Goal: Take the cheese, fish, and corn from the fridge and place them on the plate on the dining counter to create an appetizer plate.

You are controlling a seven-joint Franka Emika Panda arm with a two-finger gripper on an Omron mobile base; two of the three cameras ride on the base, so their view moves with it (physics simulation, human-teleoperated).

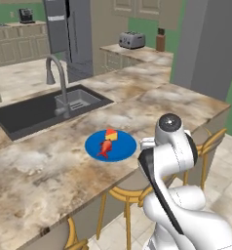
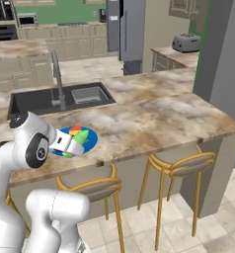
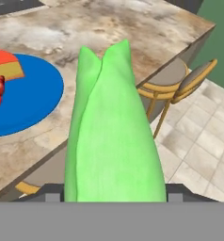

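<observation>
Beige-brown marbled stone tops the dining counter, which runs across a green-walled kitchen with at least 3 stools tucked under its near edge. In the hand view the 2 fingertips show as small grey nubs pressed against either side of the corn, so the gripper is clamped on the green husk, whose split pointed end faces away from the hand. The corn is held up in the air on the robot's side of the blue plate, not yet over it.

On the plate, near the counter's front edge, the red-orange fish lies touching the orange-yellow cheese wedge, which sits on its far side. Behind the plate is the dark inset sink with its grey faucet. Farther back stands the grey fridge, and a toaster rests on a separate counter.
</observation>
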